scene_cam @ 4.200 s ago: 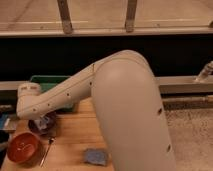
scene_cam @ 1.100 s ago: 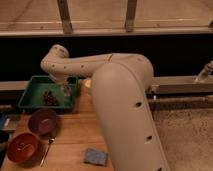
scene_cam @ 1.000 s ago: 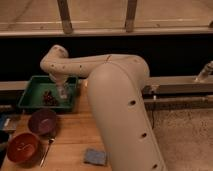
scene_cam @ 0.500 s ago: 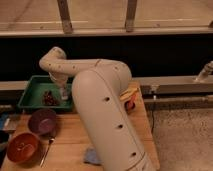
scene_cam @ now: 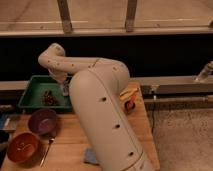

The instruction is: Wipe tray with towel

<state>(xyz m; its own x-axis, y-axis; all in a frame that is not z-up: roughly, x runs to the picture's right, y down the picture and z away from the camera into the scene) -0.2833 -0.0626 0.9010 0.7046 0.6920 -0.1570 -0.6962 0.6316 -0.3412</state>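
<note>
The green tray sits at the back left of the wooden table, with a small dark red clump lying inside it. My gripper hangs at the end of the white arm, over the tray's right part and just right of the clump. It is shut, and its pale grey fingers show at its tip, well above the tray floor. The big arm link hides the tray's right rim and much of the table.
In front of the tray stand a purple bowl and an orange bowl, with a spoon to the right of the orange bowl. A blue-grey pad lies at the front. Yellow and orange items lie at the table's back right.
The gripper moved from near the purple bowl back over the tray. In the last second it stayed over the tray's right part while the large arm link swung left, toward the camera.
</note>
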